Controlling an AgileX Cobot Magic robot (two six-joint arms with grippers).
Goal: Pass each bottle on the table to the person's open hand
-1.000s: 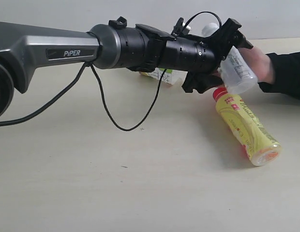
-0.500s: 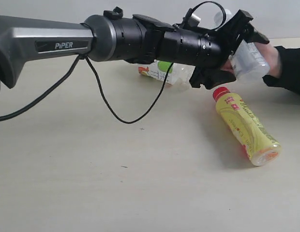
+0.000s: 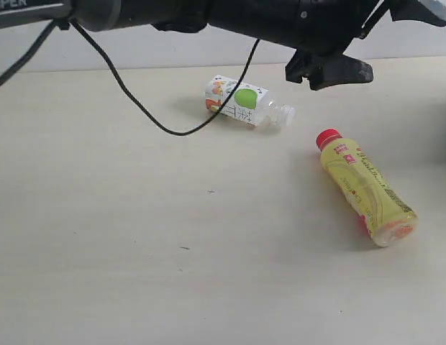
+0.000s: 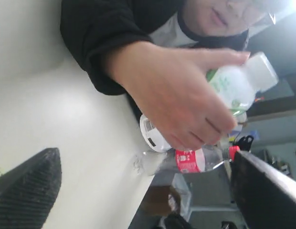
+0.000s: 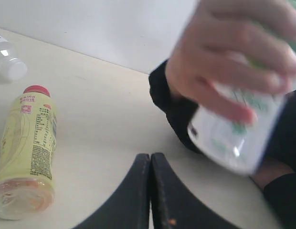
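Note:
My left gripper [image 3: 381, 39] hangs open and empty high over the table [image 3: 137, 237], its ribbed fingers [image 4: 28, 186] wide apart. The person's hand [image 4: 176, 95] is closed round a clear green-white bottle [image 4: 234, 86] and holds it off the table. In the right wrist view the hand [image 5: 224, 62] grips that bottle [image 5: 234, 133] beyond my shut right gripper [image 5: 150, 191]. A red-labelled clear bottle [image 4: 191, 160] stands near the table's edge. The yellow red-capped bottle [image 3: 363, 188] and another green-white bottle [image 3: 241, 100] lie on the table.
The left arm's black cable [image 3: 173, 122] droops low over the table beside the green-white bottle. The person's black sleeve [image 4: 100, 38] rests on the table. A pale wall [image 3: 173, 47] runs behind the table.
The left gripper has risen away from the hand, leaving the green-white bottle in it. Hand and bottle have drawn back out of the exterior view.

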